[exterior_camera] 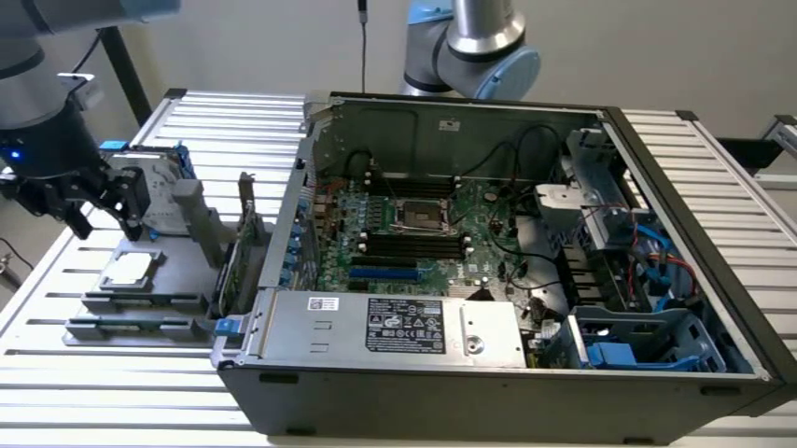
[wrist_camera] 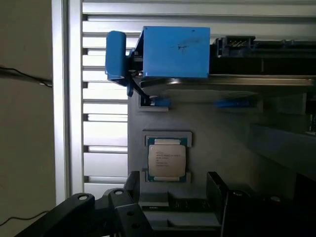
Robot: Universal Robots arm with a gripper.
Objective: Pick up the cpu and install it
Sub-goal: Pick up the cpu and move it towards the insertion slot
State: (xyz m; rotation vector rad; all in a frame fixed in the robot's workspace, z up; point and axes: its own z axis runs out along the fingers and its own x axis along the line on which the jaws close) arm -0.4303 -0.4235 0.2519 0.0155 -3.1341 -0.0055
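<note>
Item: cpu, a small flat square chip with a silvery top plate. It lies flat in a shallow square seat on the grey fixture plate, which rests on the slatted aluminium tabletop just outside the case, on the exterior view's left. In the wrist view the cpu sits squarely in its seat with its printed face up and nothing touching it. Hand: on the arm over the fixture plate, raised above the cpu and clear of it. The fingers are spread apart and nothing is held. In the wrist view the hand shows its two dark fingers standing wide, with the chip close beyond their tips. Neighbouring stock: a hard drive with blue rails stands on edge on the same plate, beside the cpu and apart from it. Destination: an open computer case with the motherboard exposed. Its metal-framed socket looks dark in the middle and, as far as can be judged, is unoccupied. The grey power supply with a black label lies along the near wall of the case. Status: pick not yet made and install not yet begun. The hand is placed over the part with no contact, so lift, carry and seating are all left to do.
</note>
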